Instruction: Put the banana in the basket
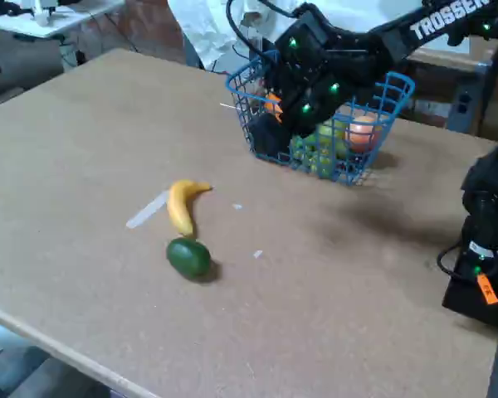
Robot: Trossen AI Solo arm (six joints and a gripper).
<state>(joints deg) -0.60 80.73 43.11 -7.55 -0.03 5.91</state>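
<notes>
Gripper (pixel 275 124) fingertips in front of basket (pixel 402 85); arm covers basket's left half; contents blurred.

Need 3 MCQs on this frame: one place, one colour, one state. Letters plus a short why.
1. Where does the banana lie?
A. in the basket
B. on the table, just above the green fruit in the fixed view
C. in the gripper

2. What colour is the basket?
A. blue
B. red
C. white

3. What is the state of the basket?
A. empty
B. tipped over
C. upright with fruit inside

Answers:
1 B: it rests on the table, close to the green fruit.
2 A: its wire mesh is blue.
3 C: green and orange-pink fruit show through the mesh, with the arm over it.
</notes>
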